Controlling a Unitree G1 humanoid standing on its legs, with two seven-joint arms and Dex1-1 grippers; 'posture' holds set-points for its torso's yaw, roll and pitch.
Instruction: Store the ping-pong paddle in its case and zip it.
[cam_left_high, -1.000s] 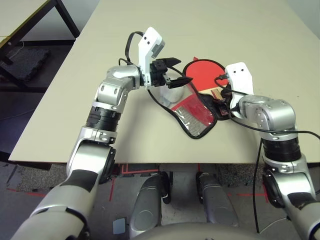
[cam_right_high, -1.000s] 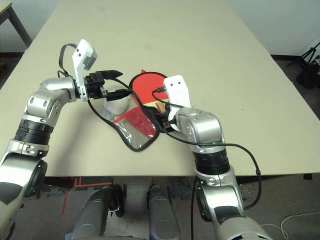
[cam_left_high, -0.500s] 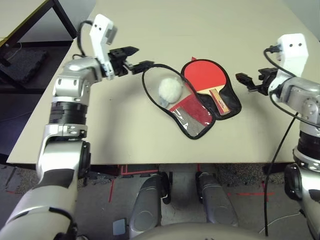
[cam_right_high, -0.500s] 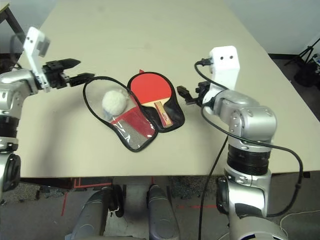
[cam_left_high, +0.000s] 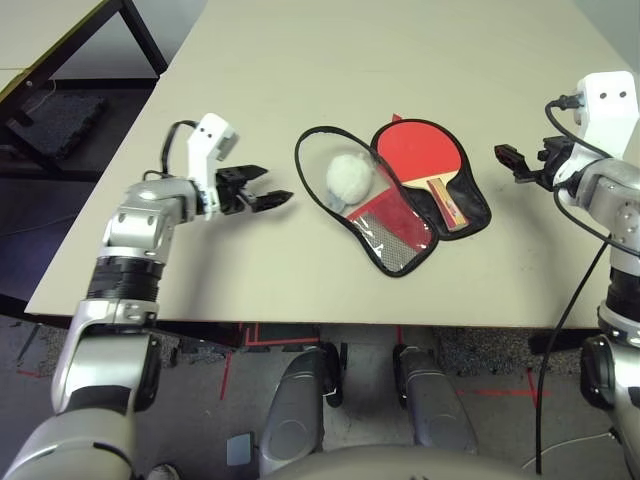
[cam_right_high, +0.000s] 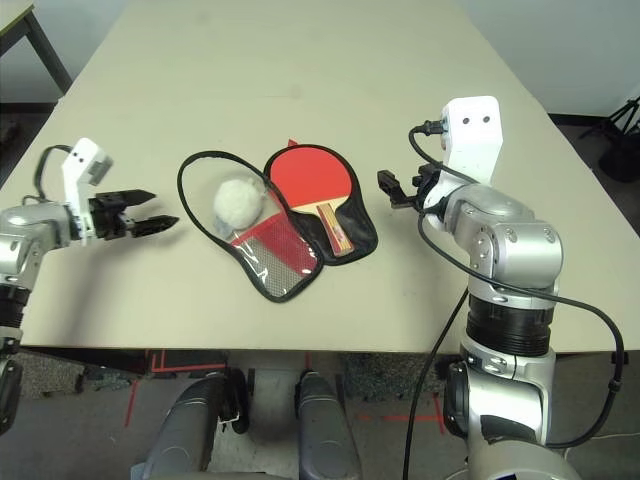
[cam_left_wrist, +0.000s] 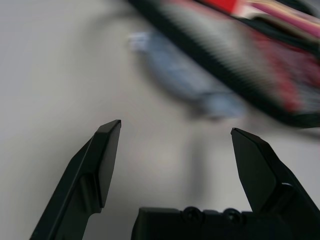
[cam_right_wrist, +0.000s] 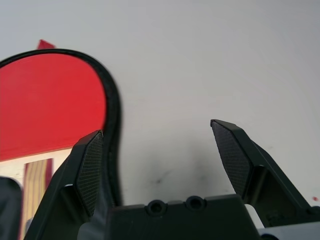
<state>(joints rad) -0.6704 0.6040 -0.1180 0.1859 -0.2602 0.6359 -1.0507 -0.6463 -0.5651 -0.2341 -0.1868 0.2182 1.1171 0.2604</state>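
The case (cam_left_high: 398, 238) lies unzipped and spread flat at mid-table, mesh pocket toward me. In its right half lies the ping-pong paddle (cam_left_high: 421, 151), red face up, its striped handle (cam_left_high: 444, 199) pointing toward me. A fluffy white ball (cam_left_high: 349, 180) sits under the see-through left half. Left of the case, my left gripper (cam_left_high: 275, 185) hovers open and empty. To the right of the case my right gripper (cam_left_high: 507, 165) is open and empty too. The right wrist view has the paddle's face (cam_right_wrist: 50, 105) and the case rim (cam_right_wrist: 113, 112) beside one finger (cam_right_wrist: 90, 170).
The beige table (cam_left_high: 300, 60) stretches wide behind and to both sides of the case. Its front edge (cam_left_high: 300, 318) runs close below the case. A black table frame (cam_left_high: 60, 60) stands on the floor at far left. Cables hang from both wrists.
Both grippers have pulled away from the case, the left out and toward the front left, the right off the paddle's handle to the right. The paddle stays in the open case, the ball under its left half.
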